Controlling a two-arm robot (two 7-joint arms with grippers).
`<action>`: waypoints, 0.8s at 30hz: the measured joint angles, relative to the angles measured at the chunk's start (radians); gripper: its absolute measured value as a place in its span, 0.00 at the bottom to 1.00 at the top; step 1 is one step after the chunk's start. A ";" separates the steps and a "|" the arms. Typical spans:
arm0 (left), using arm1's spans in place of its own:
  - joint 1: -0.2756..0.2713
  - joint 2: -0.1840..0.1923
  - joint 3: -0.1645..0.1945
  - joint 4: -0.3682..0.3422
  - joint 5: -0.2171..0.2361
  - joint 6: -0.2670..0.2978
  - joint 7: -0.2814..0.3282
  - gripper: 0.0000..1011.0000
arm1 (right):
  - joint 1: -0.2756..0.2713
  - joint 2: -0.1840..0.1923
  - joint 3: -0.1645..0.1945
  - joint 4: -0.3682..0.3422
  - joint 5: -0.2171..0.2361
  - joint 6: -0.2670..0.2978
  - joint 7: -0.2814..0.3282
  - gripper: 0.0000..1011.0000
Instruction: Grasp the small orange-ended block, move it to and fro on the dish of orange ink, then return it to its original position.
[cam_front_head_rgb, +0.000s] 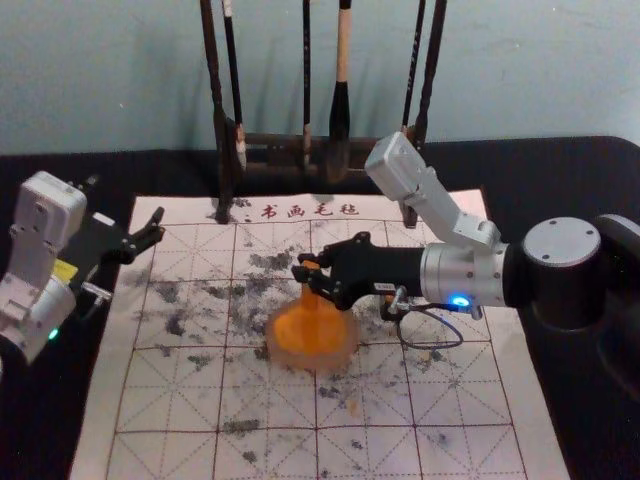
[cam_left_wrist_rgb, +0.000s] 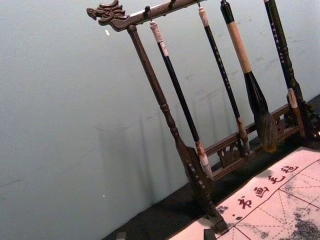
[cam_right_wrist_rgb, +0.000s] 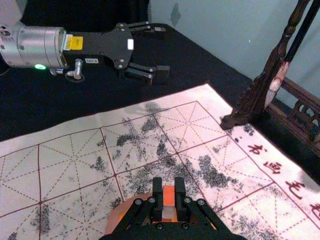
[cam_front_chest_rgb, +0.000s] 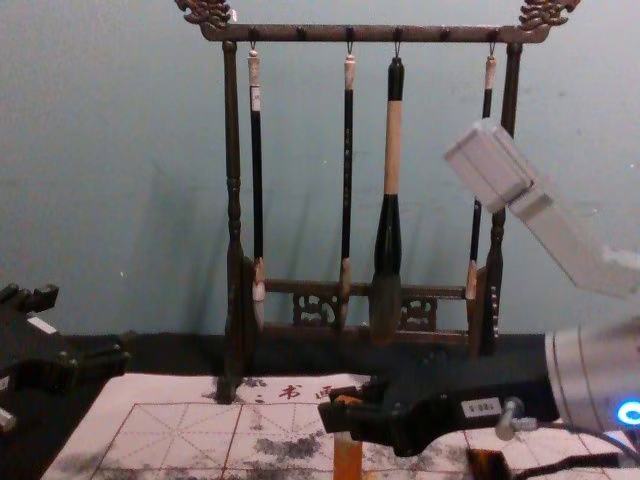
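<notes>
- Orange-ended block (cam_right_wrist_rgb: 168, 196): upright, pinched between the tips of my right pincer (cam_front_head_rgb: 308, 278), above the orange ink dish (cam_front_head_rgb: 284, 350).
- Dish: on the gridded mat (cam_front_head_rgb: 165, 410).
- My left pincer (cam_front_head_rgb: 126, 200): parked, spread, near the mat's left edge.

Before you, dish (cam_front_head_rgb: 343, 356) on mat (cam_front_head_rgb: 160, 420), block (cam_right_wrist_rgb: 168, 196) seemingly on dish in right gripper (cam_front_head_rgb: 306, 276), left gripper (cam_front_head_rgb: 125, 205) left of dish, brush rack (cam_front_chest_rgb: 232, 150) behind, brushes (cam_front_chest_rgb: 393, 150) hanging from it.
</notes>
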 joint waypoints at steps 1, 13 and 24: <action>0.000 0.000 0.000 0.000 0.000 0.000 0.000 0.99 | 0.001 -0.001 -0.002 0.002 -0.001 0.003 -0.002 0.13; 0.000 0.000 0.000 0.000 0.000 0.000 0.000 0.99 | 0.008 -0.010 -0.016 0.015 -0.004 0.012 -0.014 0.13; 0.000 0.000 0.000 0.000 0.000 0.000 0.000 0.99 | 0.010 -0.009 -0.021 0.019 -0.013 0.015 -0.018 0.13</action>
